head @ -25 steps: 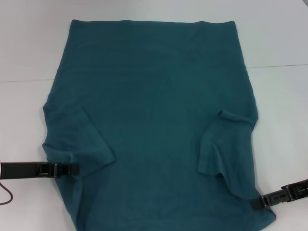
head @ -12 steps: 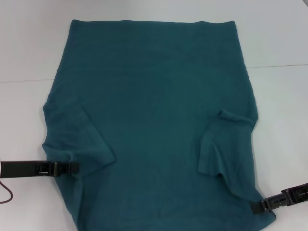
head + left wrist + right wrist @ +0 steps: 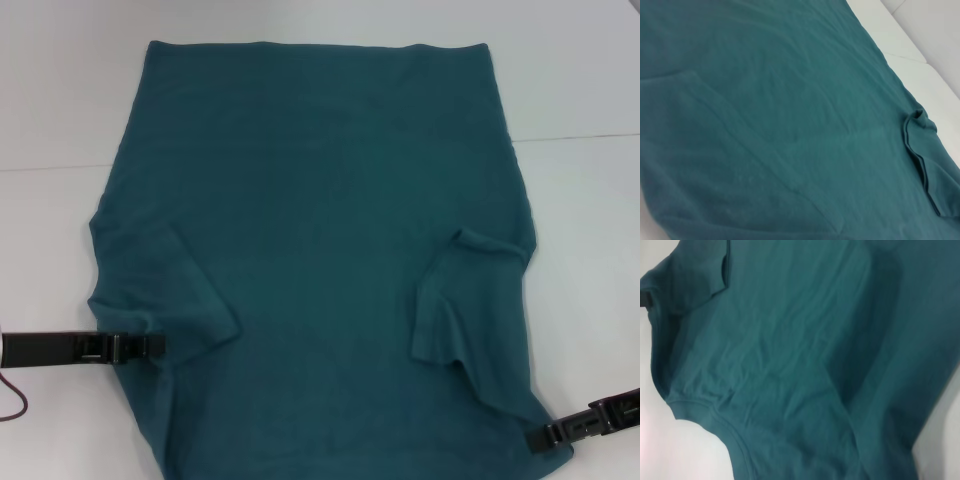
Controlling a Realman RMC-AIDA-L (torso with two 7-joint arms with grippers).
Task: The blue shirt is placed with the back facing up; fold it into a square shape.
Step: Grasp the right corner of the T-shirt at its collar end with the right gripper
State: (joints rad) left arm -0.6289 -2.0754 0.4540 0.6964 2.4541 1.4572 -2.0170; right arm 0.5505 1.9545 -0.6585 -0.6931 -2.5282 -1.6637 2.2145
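The blue shirt [image 3: 320, 250] lies flat on the white table [image 3: 60, 230] with its plain back up. Both short sleeves are folded inward onto the body, one on the left [image 3: 175, 295] and one on the right [image 3: 470, 310]. My left gripper [image 3: 155, 347] lies low at the shirt's left edge, just below the left sleeve. My right gripper [image 3: 540, 438] lies at the shirt's right edge near its near right corner. The left wrist view [image 3: 790, 125] and the right wrist view [image 3: 805, 365] are filled with the shirt's fabric and show no gripper but the tip of my left one, at the left edge of the right wrist view.
A seam in the table [image 3: 580, 136] runs left to right behind the shirt's middle. A thin red cable [image 3: 12, 405] hangs by my left arm at the near left. Bare white table lies on both sides of the shirt.
My right gripper has slid a little nearer and to the right along the shirt's right edge. The left gripper and the shirt have not visibly moved.
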